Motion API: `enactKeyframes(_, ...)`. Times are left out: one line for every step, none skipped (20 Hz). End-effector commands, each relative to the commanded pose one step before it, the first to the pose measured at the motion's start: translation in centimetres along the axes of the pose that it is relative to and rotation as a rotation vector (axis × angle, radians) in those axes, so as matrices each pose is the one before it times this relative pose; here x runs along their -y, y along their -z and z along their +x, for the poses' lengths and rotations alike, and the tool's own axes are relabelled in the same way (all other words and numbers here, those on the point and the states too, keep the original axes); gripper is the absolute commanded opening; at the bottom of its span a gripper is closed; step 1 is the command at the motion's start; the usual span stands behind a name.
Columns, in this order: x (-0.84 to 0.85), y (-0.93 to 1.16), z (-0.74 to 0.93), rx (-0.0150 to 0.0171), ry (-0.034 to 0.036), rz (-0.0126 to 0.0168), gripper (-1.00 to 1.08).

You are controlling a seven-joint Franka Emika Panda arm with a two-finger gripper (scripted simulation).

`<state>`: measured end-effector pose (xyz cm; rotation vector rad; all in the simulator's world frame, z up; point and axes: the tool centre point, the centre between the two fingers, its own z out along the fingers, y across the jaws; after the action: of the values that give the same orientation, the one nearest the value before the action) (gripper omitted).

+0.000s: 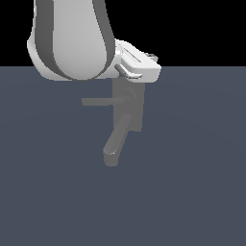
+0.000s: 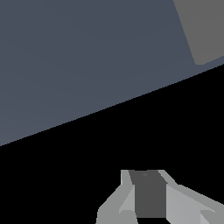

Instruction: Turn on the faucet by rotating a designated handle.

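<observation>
One handle is jutting toward the exterior view's left from the faucet; we are hovering behind it, untouching, end effector state unclear

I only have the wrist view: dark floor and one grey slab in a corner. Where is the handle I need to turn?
Observer: In the exterior view the handle is a thin bar. It sticks out level from a round hub on the faucet toward the exterior view's left.
Operator: And the spout? I don't want to grab that.
Observer: The spout is the thicker piece. It runs from the hub toward the bottom of the picture, apart from the handle.
Operator: Am I touching the bar?
Observer: No. The arm shows at the faucet's upper end in the picture, and the bar is bare along its whole length.
</observation>
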<state>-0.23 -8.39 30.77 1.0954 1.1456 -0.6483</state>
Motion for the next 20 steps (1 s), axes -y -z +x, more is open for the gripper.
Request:
enactKeyframes(-0.339, 0.073, -0.246, -0.00092, -0.0092, -0.00824, -1.0)
enactKeyframes(-0.17, 0.031, -0.215, -0.00053, -0.0075, -0.00232, -1.0)
enactKeyframes(-0.198, 0.035, -0.265, -0.00055, -0.00912, -0.00239, -1.0)
enactKeyframes(-0.231, 0.042, -0.306, -0.00058, -0.0105, -0.00285, -1.0)
enactKeyframes(-0.274, 0.054, -0.329, -0.00067, -0.01143, -0.00403, -1.0)
enactKeyframes(-0.323, 0.068, -0.345, -0.00078, -0.01217, -0.00557, -1.0)
enactKeyframes(-0.365, 0.081, -0.365, -0.00083, -0.01294, -0.00681, -1.0)
enactKeyframes(-0.401, 0.089, -0.409, -0.00074, -0.01433, -0.00728, -1.0)
enactKeyframes(-0.435, 0.097, -0.455, -0.0006, -0.01572, -0.00762, -1.0)
enactKeyframes(-0.464, 0.105, -0.48, -0.00047, -0.01649, -0.00818, -1.0)
enactKeyframes(-0.49, 0.114, -0.491, -0.00035, -0.01682, -0.00886, -1.0)
enactKeyframes(-0.523, 0.125, -0.513, -0.00021, -0.01747, -0.00964, -1.0)
enactKeyframes(-0.577, 0.142, -0.557, -0.00003, -0.01883, -0.01074, -1.0)
enactKeyframes(-0.634, 0.16, -0.597, 0.00018, -0.02008, -0.01195, -1.0)
enactKeyframes(-0.69, 0.179, -0.632, 0.00042, -0.02114, -0.01323, -1.0)
enactKeyframes(-0.747, 0.201, -0.666, 0.00069, -0.02212, -0.01459, -1.0)
enactKeyframes(-0.806, 0.224, -0.694, 0.00099, -0.02293, -0.016, -1.0)
enactKeyframes(-0.864, 0.248, -0.716, 0.00129, -0.02357, -0.0175, -1.0)
enactKeyframes(-0.923, 0.275, -0.733, 0.0016, -0.02404, -0.01906, -1.0)
enactKeyframes(-0.981, 0.304, -0.743, 0.00189, -0.0243, -0.0207, -1.0)
